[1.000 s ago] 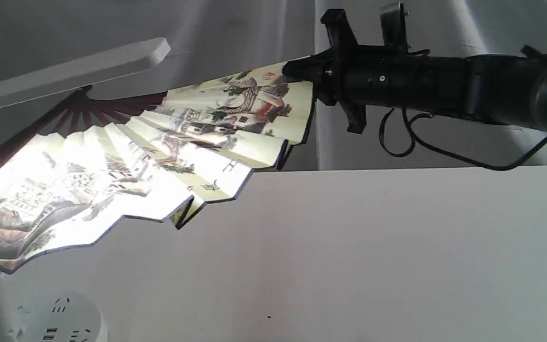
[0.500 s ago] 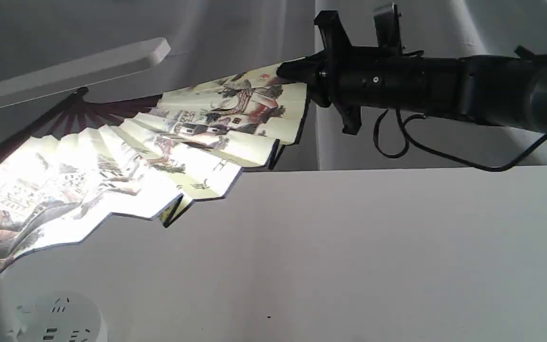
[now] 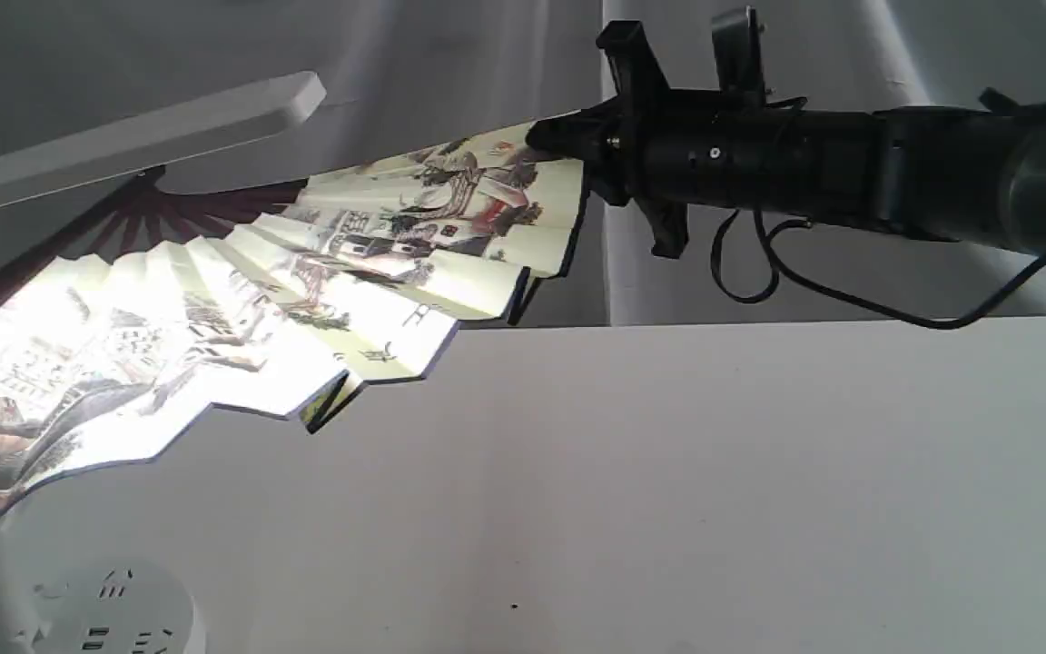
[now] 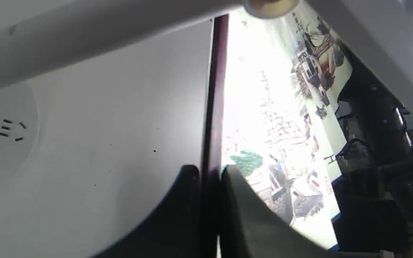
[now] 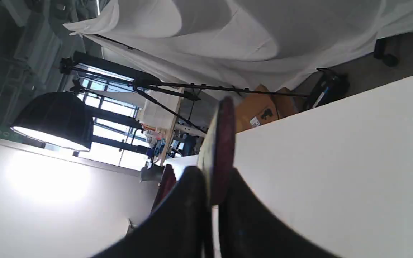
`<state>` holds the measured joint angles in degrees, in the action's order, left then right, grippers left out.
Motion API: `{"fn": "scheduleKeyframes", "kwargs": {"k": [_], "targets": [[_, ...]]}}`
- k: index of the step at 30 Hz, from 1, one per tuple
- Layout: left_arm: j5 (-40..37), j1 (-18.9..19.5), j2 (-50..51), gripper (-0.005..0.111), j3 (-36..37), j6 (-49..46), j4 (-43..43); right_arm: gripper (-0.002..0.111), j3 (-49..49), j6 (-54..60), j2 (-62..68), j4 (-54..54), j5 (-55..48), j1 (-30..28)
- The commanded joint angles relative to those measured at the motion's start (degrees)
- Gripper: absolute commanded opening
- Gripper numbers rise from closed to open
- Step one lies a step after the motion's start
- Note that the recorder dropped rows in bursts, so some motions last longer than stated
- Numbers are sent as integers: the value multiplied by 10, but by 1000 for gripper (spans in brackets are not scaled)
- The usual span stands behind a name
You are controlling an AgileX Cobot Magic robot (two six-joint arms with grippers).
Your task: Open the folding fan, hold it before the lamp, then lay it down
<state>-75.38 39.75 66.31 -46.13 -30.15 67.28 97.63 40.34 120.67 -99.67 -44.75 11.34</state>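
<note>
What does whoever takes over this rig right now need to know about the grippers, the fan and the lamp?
Left gripper: shut on one dark maroon outer rib of the cream paper folding fan painted with a village scene.
Right gripper: shut on the other outer rib.
Fan: spread open and held clear of the white table, just under the flat bar head of the white desk lamp. Its leaf glows in the light.
Done: fan opened and held at the lamp.
Left: lay the fan down on the table, then release both grippers.
</note>
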Motion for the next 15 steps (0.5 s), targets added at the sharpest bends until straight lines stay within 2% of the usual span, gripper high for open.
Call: {"fn": "scheduleKeyframes", "kwargs": {"k": [1, 15], "targets": [[54, 10, -2, 0, -1, 18, -19, 0, 5, 12, -3, -3, 22, -5], [54, 10, -2, 0, -1, 17, -19, 0, 5, 14, -3, -3, 25, -5]]}}
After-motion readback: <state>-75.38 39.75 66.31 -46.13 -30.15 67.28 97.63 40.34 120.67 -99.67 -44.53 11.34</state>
